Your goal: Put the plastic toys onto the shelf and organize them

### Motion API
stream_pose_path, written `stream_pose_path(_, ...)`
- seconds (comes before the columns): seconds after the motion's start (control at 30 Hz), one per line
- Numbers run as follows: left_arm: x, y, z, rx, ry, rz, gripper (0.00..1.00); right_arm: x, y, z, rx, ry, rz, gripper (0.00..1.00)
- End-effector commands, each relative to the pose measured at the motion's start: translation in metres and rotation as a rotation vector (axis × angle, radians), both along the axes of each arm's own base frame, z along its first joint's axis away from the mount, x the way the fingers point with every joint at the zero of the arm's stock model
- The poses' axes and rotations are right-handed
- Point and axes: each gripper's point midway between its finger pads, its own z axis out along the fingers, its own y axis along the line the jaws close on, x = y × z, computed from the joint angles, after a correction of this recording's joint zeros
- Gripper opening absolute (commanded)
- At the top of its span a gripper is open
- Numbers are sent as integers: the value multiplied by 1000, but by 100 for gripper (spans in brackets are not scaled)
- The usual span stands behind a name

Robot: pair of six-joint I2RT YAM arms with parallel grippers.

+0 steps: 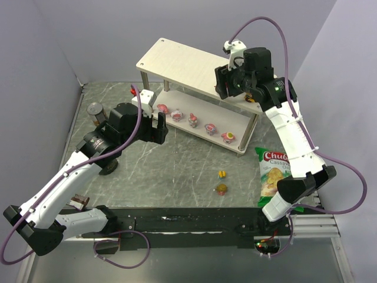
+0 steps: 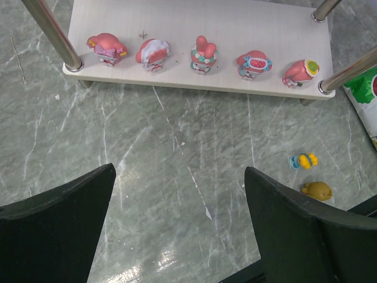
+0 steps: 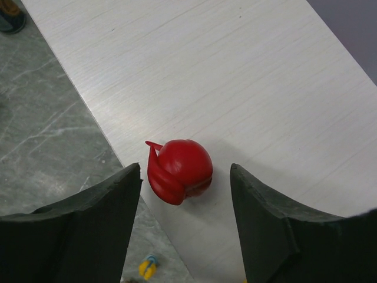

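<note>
The red toy (image 3: 179, 170) sits on the shelf's (image 1: 177, 59) top board (image 3: 247, 88), close to the board's edge at its 8 o'clock. The right pincer (image 3: 184, 177) straddles it, spread, with a gap showing on each side, so nothing is pinched. The left pincer (image 2: 179, 174) hangs wide apart over the counter (image 2: 177, 135), empty. Five pink toys (image 2: 203, 54) stand in a row on the lower board (image 2: 235, 23) at its 12 o'clock.

A yellow-blue toy (image 2: 304, 160) and a brown toy (image 2: 317, 190) lie on the counter, toward 5 o'clock of the shelf's front edge in the top view.

These toys look like tiny, hard, glossy plastic: light, stiff and probably slippery. The rounded red one could roll or squirt out of a pinch. Best taken low across the widest part of the body, not by the thin flap at its 10 o'clock.
</note>
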Motion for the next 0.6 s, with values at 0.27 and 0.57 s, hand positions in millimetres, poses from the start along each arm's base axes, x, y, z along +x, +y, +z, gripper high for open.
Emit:
stream_pose_path(0.27,3,-4,6,-34,-6,3,96,-19,-4,57,71,-218,26,100)
stream_pose_path(0.57,0,-5,9,-52,-10,-10,96,-44,-12,97,135,-297,25,100)
